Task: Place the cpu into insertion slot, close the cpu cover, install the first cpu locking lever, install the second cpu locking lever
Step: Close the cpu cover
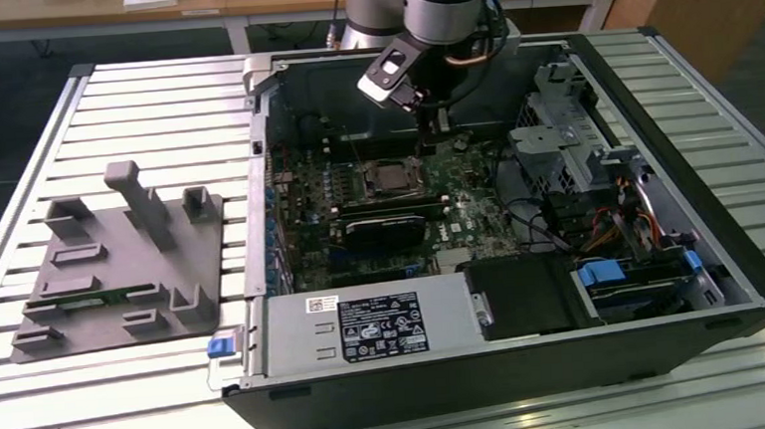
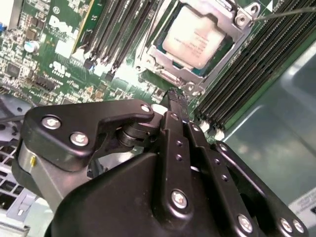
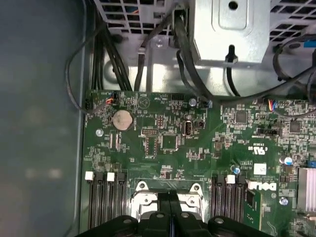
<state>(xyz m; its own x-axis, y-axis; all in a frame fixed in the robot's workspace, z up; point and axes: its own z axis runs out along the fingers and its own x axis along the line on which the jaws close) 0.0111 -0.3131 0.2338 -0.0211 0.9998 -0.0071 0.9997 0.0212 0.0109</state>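
Slatted bench (image 1: pixel 123 91) carrying an open computer case (image 1: pixel 704 255), with a grey fixture (image 1: pixel 120 270) near the bench edge on the exterior view's left; the gripper (image 1: pixel 436 129) hangs inside the case. Second wrist view: fingers (image 2: pixel 174 128) pressed together, holding nothing, beside the insertion slot (image 2: pixel 165 74), where the cpu (image 2: pixel 197 37) lies framed by the cpu cover (image 2: pixel 232 37). First wrist view: fingers overlap the insertion slot between memory slots (image 3: pixel 106 197).

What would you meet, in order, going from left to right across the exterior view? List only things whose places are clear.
In order: grey moulded fixture → insertion slot → blue drive bracket.
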